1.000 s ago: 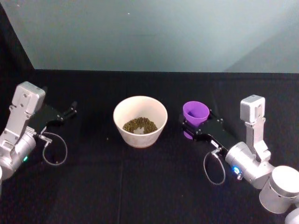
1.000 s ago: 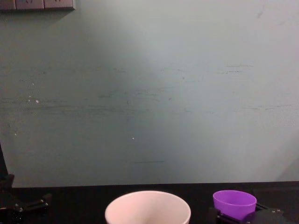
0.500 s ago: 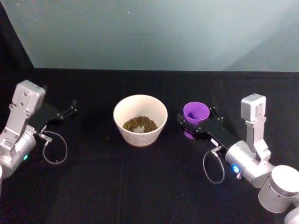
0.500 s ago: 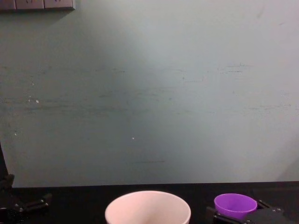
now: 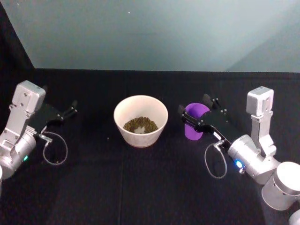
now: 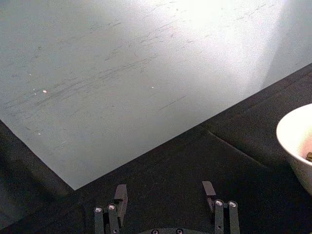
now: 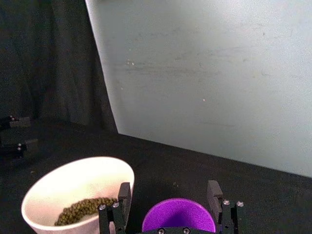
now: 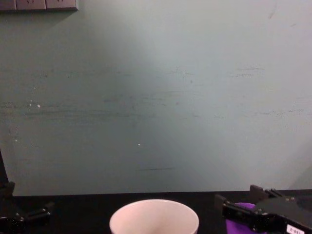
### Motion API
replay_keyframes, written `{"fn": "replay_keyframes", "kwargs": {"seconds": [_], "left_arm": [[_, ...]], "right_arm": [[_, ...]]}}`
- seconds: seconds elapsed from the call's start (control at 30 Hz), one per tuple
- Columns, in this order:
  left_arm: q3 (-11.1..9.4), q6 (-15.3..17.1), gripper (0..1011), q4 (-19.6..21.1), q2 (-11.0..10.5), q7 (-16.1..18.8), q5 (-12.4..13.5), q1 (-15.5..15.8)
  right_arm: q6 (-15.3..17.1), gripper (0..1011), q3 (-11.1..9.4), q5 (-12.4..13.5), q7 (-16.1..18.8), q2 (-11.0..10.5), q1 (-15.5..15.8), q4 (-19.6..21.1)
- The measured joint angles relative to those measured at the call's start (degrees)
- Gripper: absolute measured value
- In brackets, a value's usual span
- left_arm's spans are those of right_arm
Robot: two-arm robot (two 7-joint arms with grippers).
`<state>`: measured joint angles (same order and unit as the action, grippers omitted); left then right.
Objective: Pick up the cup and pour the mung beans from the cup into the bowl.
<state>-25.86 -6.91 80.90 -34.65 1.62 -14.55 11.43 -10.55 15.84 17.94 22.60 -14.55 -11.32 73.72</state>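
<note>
A: While the right gripper sits over the cup, what are its jaws doing?

B: Spread wide, one finger each side of the cup. In the right wrist view the purple rim lies between the two fingers, w/ gaps both sides, so not pinching. Right gripper is just open around it.

A: Cup's position?

B: On the black table, just right of the bowl, near but apart. Partly hidden under the gripper's black body in the head view. Chest view catches a bit of purple beneath the gripper.

A: And the bowl?

B: Centre of the table, upright, pale cream. Mung beans lie in the bottom of it. Also seen in the right wrist view, beans inside, next to the cup.

A: Anything in the cup?

B: Can't tell, inside mostly covered.

A: Left arm?

B: Left gripper off at the table's left side, well apart from the bowl. Jaws spread, nothing between them; left wrist view shows both fingers apart over bare table, bowl edge at the frame's side.
</note>
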Motion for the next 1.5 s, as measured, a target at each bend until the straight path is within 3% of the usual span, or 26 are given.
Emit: {"fn": "replay_keyframes", "kwargs": {"seconds": [0.33, 0.63, 1.03, 1.27, 1.5], "left_arm": [[0.0, 0.0, 1000, 0.0, 0.0, 0.0, 0.0, 0.0], [0.0, 0.0, 1000, 0.0, 0.0, 0.0, 0.0, 0.0], [0.0, 0.0, 1000, 0.0, 0.0, 0.0, 0.0, 0.0], [0.0, 0.0, 1000, 0.0, 0.0, 0.0, 0.0, 0.0], [0.0, 0.0, 1000, 0.0, 0.0, 0.0, 0.0, 0.0]], "right_arm": [[2.5, 1003, -0.5, -0.4, -1.5, -0.6, 0.5, 3.8], [5.1, 1003, -2.1, -1.2, -3.6, -2.0, 0.5, 6.8], [5.4, 1003, -6.2, -2.0, -5.5, -4.3, 0.0, 6.2], [4.5, 1003, -6.9, -7.1, -10.1, -4.0, 0.0, 4.0], [3.2, 1003, -6.0, -12.5, -13.9, -2.3, -1.1, -1.1]]}}
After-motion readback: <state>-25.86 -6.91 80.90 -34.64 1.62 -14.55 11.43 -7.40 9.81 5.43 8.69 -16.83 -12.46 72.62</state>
